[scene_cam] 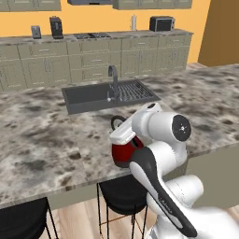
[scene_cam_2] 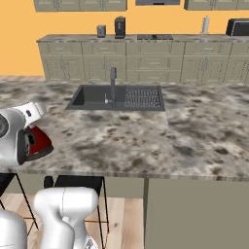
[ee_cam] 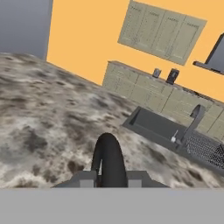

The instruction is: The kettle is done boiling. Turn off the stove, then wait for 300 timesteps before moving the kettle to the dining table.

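The claw (ee_cam: 111,181) pinches the black arched handle (ee_cam: 108,159) of the kettle (scene_cam: 125,151), likely rigid, heavy with water and prone to swinging, near the sink basin (scene_cam: 95,97).

Flat, even rendered light, soft faint shadows, no glare; distant wall cabinets (scene_cam: 93,58) look slightly blurry, perhaps low resolution.

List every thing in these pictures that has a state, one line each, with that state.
kettle: upright, lid on, at the near edge of the granite top; whether it rests on it or hangs just above, cannot tell.
kettle handle: clamped between the fingertips.
gripper: shut on the handle.
dining table: kettle over its near edge.
sink basin: no water visible, rack in its right half.
faucet: not running.
stove: too far to read its knobs.
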